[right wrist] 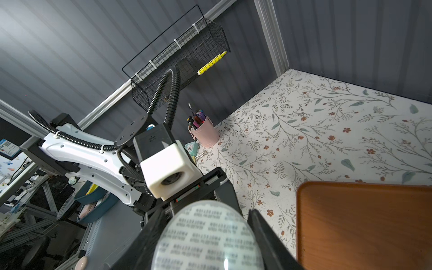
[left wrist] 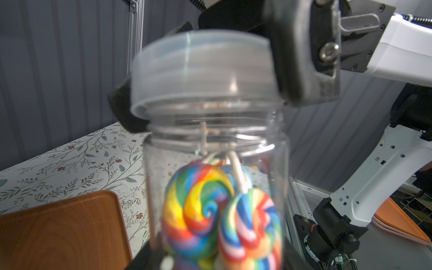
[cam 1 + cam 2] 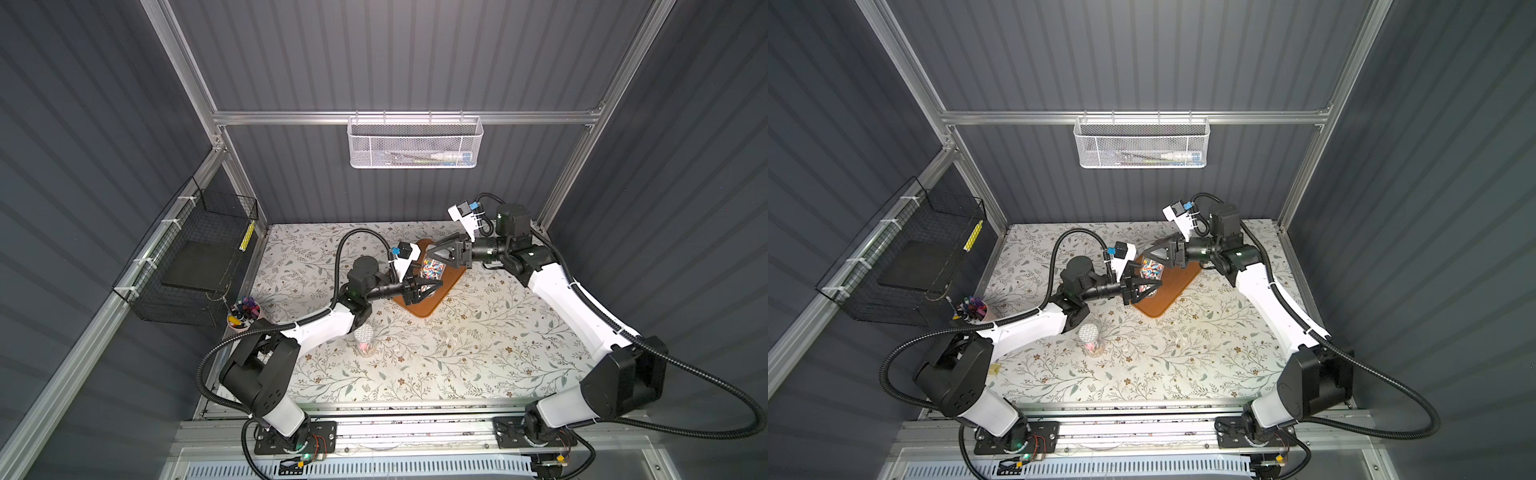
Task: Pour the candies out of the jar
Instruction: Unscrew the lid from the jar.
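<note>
Clear jar of swirled lollipops over wooden tray.
Clamped by left hand; translucent lid pinched in right hand, tilted just above mouth.

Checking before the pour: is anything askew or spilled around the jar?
The lid, held by the right gripper, sits skewed over the jar, neck threads exposed, apparently unscrewed. The candies are inside; none lie on the tray.

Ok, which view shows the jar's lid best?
Left wrist: the lid shows side-on, clamped between the right gripper's fingers, threads of the jar bare below it. Right wrist shows only its printed top. In both top views the right gripper covers it.
</note>
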